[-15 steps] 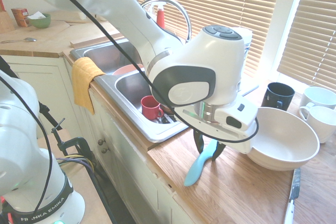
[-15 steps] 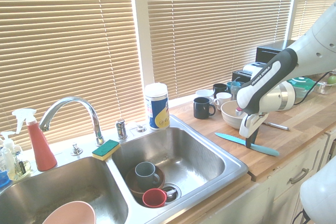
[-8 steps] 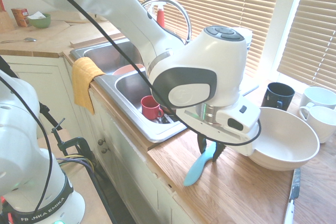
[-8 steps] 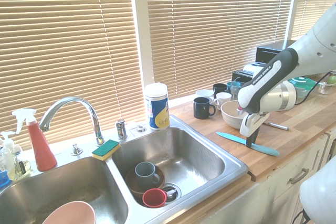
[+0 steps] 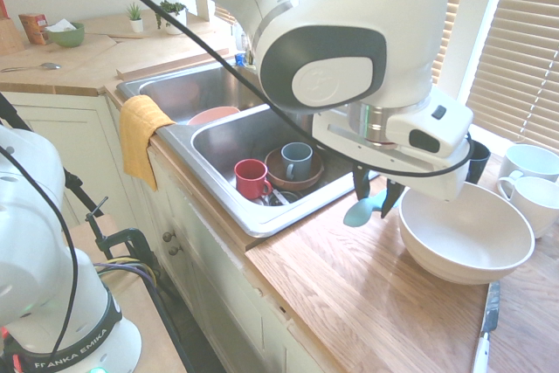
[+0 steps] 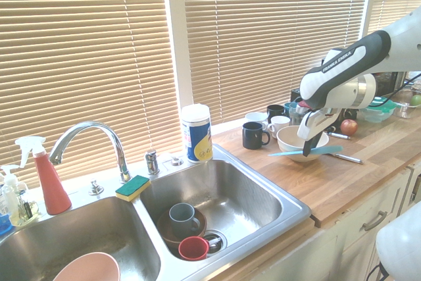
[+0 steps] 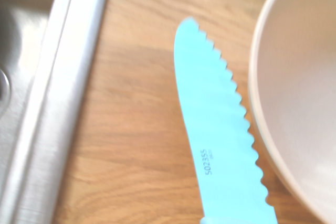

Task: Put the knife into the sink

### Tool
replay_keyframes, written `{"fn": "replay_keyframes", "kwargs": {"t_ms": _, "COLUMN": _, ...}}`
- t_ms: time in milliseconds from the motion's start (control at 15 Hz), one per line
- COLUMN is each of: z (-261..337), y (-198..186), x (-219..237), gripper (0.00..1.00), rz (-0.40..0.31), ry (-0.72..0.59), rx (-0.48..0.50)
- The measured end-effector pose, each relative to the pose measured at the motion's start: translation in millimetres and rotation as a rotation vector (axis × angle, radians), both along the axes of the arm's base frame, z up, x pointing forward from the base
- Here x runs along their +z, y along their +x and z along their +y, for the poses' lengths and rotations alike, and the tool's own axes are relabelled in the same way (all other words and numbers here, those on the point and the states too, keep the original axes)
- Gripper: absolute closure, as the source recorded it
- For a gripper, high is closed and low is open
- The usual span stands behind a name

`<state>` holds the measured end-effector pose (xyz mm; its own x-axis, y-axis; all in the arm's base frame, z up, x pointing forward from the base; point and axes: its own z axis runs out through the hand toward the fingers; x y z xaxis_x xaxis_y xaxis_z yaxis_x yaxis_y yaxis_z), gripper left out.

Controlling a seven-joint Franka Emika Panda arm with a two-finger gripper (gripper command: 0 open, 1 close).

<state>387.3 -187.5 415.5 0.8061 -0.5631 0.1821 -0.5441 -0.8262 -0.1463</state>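
"Turquoise plastic has left the wood: the serrated knife (image 5: 360, 213), flat on the desk (image 6: 362, 176) a second ago, is now up in the air."

"Held properly?"

"Seems so. The end effector (image 5: 375, 206) is clenched on it, and the wrist view shows the blade hanging beside the cream bowl (image 5: 463, 233)."

"So the pick is done?"

"I'd judge so, yet the knife is still outside the stainless steel sink (image 6: 297, 210). What remains is carrying it across, lowering it and letting go. Raised like that, it should clear the rim, though a long blade could swing or clip the edge."

"Go on, count things for me."

"One sink, two basins. In the nearer basin, two mugs: one red (image 5: 250, 179), one blue-grey (image 5: 296, 162), the latter in one brown bowl (image 5: 317, 172). The other basin has one pink bowl (image 6: 89, 269)."

"Around them?"

"One chrome faucet (image 6: 120, 149), one sponge (image 6: 133, 187), one red spray bottle (image 6: 51, 185), one yellow towel (image 5: 142, 133)."

"And by the cream bowl?"

"Two white mugs (image 5: 534, 203), at least two black mugs (image 6: 252, 136); more crockery behind overlaps too much to total. Also one silver-bladed knife (image 5: 487, 321), which isn't ours."
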Motion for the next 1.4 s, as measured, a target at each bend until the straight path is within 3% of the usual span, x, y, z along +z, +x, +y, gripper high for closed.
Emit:
{"fn": "replay_keyframes", "kwargs": {"t_ms": 733, "z": 65, "y": 7, "x": 49, "gripper": 1.0, "rz": -0.043, "ry": -0.002, "rx": 0.075}}
{"fn": "replay_keyframes", "kwargs": {"t_ms": 1200, "z": 178, "y": 19, "x": 60, "gripper": 1.0, "rz": -0.069, "ry": -0.007, "rx": 0.059}}
{"fn": "replay_keyframes", "kwargs": {"t_ms": 1400, "z": 226, "y": 28, "x": 35, "gripper": 1.0, "rz": -0.075, "ry": -0.019, "rx": 0.026}}
